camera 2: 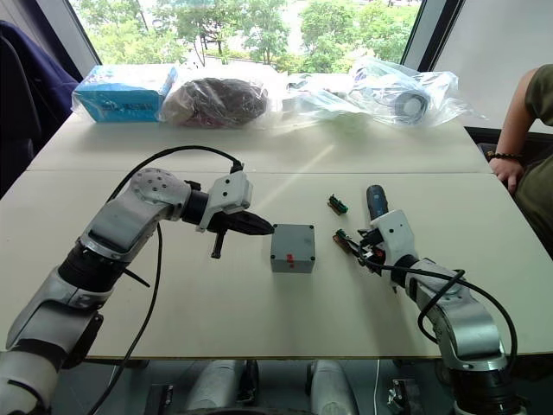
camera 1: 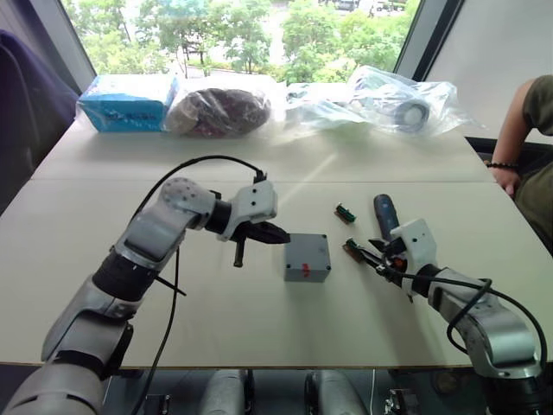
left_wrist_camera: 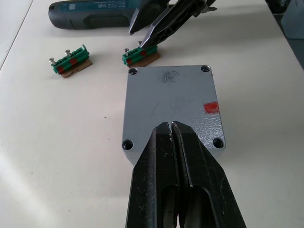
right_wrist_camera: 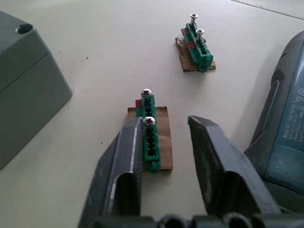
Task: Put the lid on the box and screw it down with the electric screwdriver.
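Only blurred, unreadable print marks the electric screwdriver.

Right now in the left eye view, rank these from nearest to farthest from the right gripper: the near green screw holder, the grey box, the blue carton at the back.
1. The near green screw holder: right at the open fingertips of the right gripper.
2. The grey box: toward the robot's left, mid-table, lid already seated on it.
3. The blue carton: far back left, by the window.
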Available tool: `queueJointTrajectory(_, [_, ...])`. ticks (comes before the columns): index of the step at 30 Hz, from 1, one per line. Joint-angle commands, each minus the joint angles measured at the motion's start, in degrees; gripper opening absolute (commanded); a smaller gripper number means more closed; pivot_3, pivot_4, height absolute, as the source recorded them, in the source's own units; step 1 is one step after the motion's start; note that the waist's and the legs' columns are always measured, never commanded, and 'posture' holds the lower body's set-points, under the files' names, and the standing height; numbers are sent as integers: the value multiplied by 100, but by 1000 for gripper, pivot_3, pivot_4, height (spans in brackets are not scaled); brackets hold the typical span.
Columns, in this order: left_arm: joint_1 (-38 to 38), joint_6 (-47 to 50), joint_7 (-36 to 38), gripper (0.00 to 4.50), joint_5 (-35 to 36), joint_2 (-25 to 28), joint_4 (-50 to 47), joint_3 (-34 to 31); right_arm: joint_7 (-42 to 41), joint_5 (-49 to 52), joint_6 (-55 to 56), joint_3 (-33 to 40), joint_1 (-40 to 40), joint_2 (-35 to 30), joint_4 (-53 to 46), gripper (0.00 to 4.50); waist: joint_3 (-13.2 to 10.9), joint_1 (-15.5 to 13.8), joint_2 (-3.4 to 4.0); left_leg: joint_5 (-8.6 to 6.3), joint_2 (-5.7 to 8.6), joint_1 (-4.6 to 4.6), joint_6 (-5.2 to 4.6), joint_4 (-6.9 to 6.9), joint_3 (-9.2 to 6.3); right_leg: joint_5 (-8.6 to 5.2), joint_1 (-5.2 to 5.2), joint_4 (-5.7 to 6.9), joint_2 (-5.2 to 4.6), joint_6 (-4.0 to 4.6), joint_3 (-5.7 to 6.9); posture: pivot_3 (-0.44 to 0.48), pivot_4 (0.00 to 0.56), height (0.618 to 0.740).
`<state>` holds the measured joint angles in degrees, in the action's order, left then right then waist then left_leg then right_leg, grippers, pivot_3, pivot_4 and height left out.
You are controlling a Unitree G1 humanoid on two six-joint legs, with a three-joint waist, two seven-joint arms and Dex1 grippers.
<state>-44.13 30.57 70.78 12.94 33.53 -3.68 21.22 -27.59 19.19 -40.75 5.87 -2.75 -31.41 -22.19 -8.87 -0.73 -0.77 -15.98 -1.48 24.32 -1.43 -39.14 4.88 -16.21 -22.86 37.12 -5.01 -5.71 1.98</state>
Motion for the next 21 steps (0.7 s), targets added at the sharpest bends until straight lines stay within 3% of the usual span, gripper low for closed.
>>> queueJointTrajectory(1, [-22, -98, -36, 0, -57, -15, -29, -33, -1, -3, 113, 13, -59, 36, -75, 32, 0, 1, 0, 0, 0, 0, 0, 0, 0, 0, 0, 0, 0, 0, 0, 0, 150, 740])
queueJointTrajectory(14, [-10, -127, -76, 0, -62, -66, 132, -123, 32, 199, 89, 305, -90, 46, -350, 32, 0, -1, 0, 0, 0, 0, 0, 0, 0, 0, 0, 0, 0, 0, 0, 0, 150, 740])
queueJointTrajectory(21, [-171, 333, -221, 0, 487, -87, 341, -829, 265, 518, -218, 598, -177, 120, -1017, 32, 0, 7, 0, 0, -2, 1, 0, 0, 0, 0, -3, 1, 1, 0, 0, 0, 150, 740])
